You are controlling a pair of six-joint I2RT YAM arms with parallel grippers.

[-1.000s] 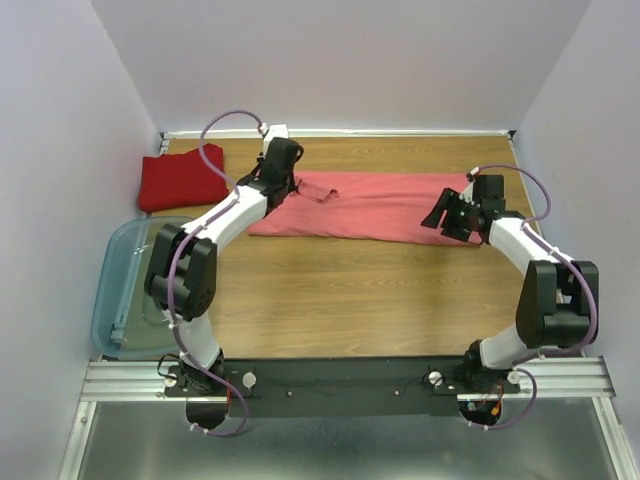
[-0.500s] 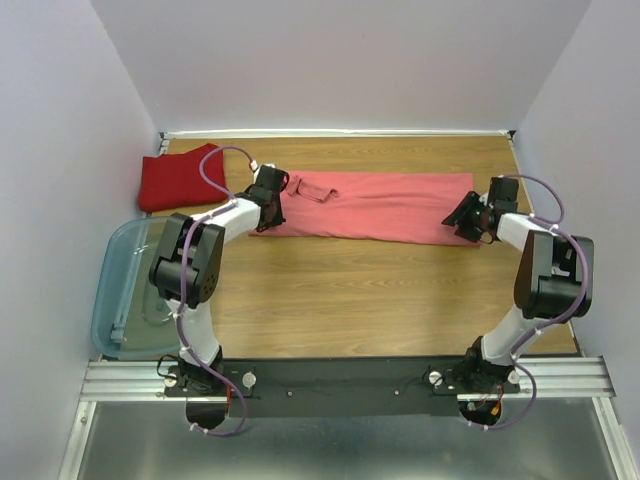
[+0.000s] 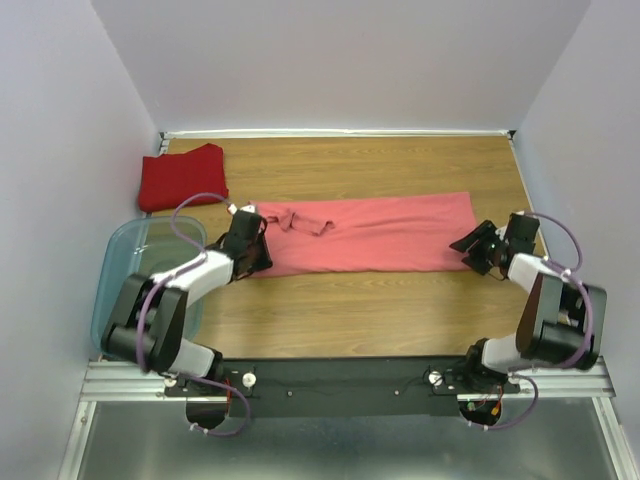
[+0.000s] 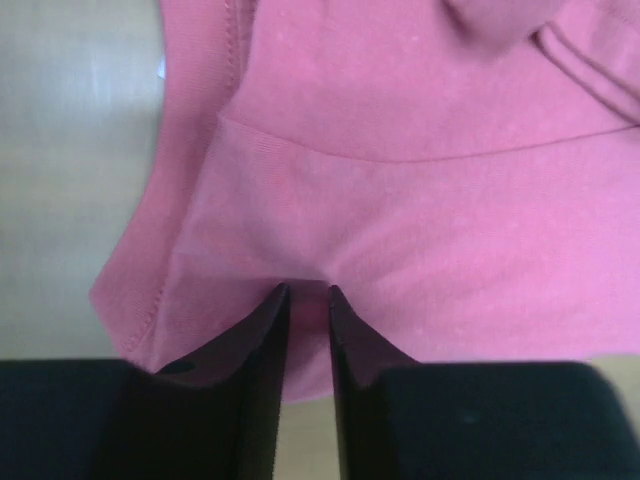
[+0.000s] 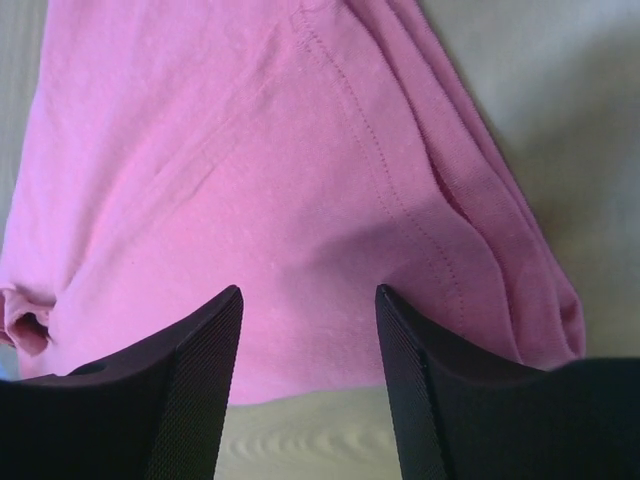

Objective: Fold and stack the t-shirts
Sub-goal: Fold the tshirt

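The salmon-pink t-shirt [image 3: 370,235] lies folded into a long strip across the middle of the table. My left gripper [image 3: 260,250] sits at its left end. In the left wrist view that gripper [image 4: 308,290] has its jaws nearly together, pinching a pucker of the pink cloth [image 4: 420,180]. My right gripper [image 3: 472,243] is at the strip's right end. In the right wrist view it [image 5: 310,290] stands wide open, its fingertips over the hem of the flat pink cloth [image 5: 200,150]. The deep red t-shirt [image 3: 182,178] lies folded at the back left.
A clear bluish plastic bin [image 3: 105,290] sits at the left edge of the table, beside the left arm. Walls close in the table at the back and on both sides. Bare wood shows between the pink shirt and the arm bases.
Both grippers have come toward the near edge, and the pink shirt has slid that way with them. The left jaws have narrowed onto the cloth.
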